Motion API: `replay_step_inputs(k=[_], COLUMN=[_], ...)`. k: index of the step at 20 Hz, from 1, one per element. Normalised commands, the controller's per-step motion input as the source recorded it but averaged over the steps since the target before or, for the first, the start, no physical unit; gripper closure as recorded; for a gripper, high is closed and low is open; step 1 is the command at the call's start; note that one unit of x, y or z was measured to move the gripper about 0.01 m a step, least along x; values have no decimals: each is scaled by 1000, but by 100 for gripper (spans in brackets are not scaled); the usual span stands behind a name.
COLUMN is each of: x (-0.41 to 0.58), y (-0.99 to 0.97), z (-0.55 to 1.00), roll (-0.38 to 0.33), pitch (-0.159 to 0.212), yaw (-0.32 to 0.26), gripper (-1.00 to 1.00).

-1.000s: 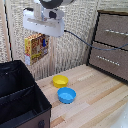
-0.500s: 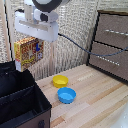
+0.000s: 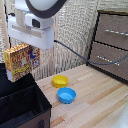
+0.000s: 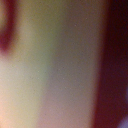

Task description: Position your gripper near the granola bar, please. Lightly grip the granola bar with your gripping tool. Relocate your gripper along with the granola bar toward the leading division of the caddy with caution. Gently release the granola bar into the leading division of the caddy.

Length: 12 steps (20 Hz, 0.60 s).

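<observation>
You've got a light wood counter with a dark drawer unit at the back right, across from the caddy. The yellow bowl and blue bowl sit beside the caddy. Your end effector is clamped on the granola bar, held above the caddy. The wrist view is just blur.

Pale woven wall, dark wooden drawer chest, light plank tabletop.
</observation>
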Motion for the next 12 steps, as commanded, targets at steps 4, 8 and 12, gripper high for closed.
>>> replay_step_inputs(k=[4, 8, 12], x=[-173, -383, -556], y=[544, 497, 386], z=[-110, -199, -211], roll=[-33, -36, -9], pitch=[20, 12, 26], yaw=[-204, -172, -147], gripper=[100, 100, 100])
